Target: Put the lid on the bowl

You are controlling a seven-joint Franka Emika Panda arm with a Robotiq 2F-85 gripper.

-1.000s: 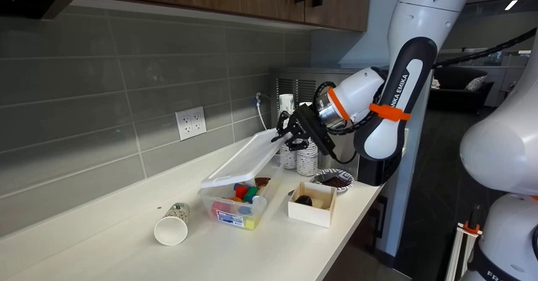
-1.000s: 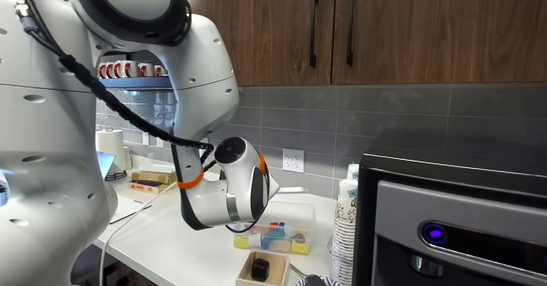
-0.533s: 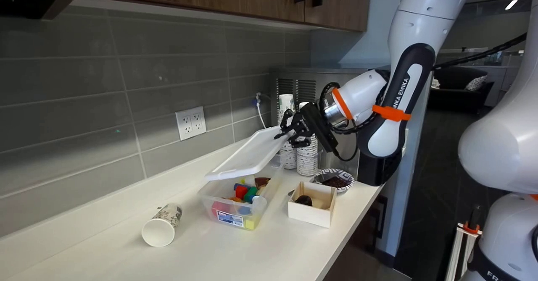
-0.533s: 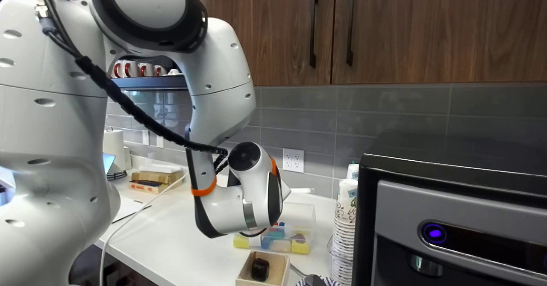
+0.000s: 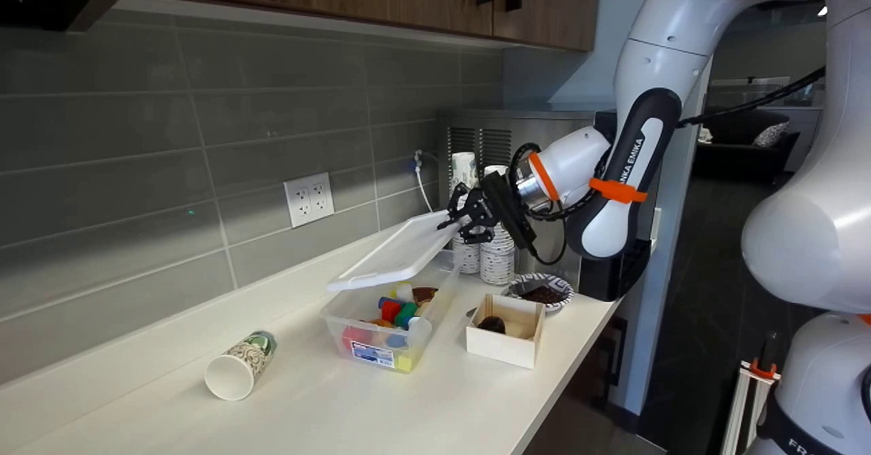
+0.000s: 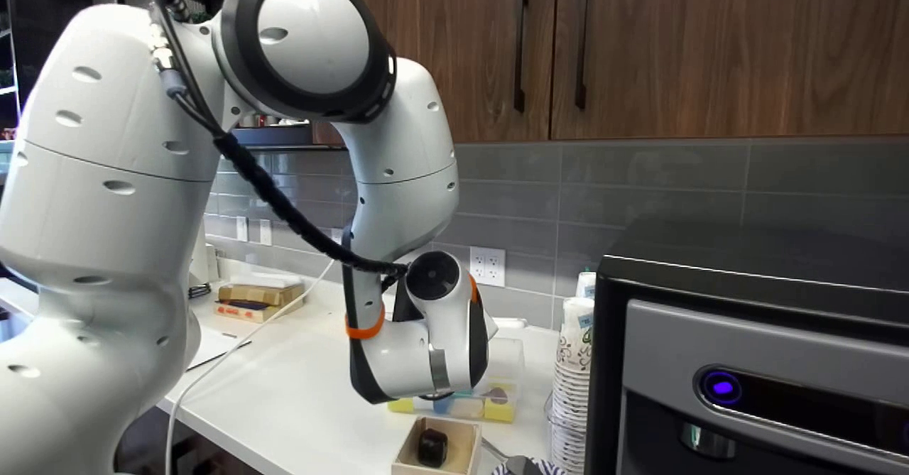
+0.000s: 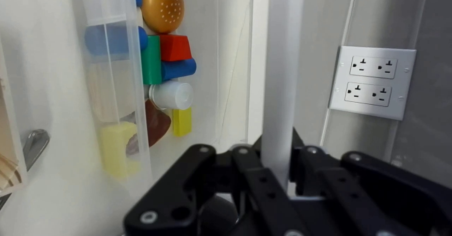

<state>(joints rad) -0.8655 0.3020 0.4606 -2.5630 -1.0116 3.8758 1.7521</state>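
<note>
While its lower end slants down close to the bowl [image 5: 420, 338], the lid [image 5: 395, 254] stands tilted, its other end raised in the gripper [image 7: 278, 158]. That gripper is clenched on the lid: the jaws stand nearly together, only the thin edge between them, and in the wrist view black fingers [image 7: 252, 167] press in from both sides. Whether the low end touches the bowl's rim cannot be told. Inside the bowl lie a green block [image 7: 152, 59], a red block [image 7: 174, 48] and a round orange-brown piece [image 7: 157, 6] dotted white, among others. Near the bowl on the white counter [image 5: 292, 428] stands a pale square box [image 5: 500, 348] holding a dark object [image 5: 491, 324]. To the other side, apart from the bowl, a patterned cup [image 5: 255, 354] lies on its side. Beyond the box, a patterned plate [image 5: 562, 286] bears something dark, with two stacks of cups [image 5: 497, 261] near it. A wall outlet [image 5: 309, 200] is set in the grey tiles [image 5: 116, 190]. In an exterior view the arm [image 6: 412, 212] hides the gripper, and a white strip of the lid shows past it.
</note>
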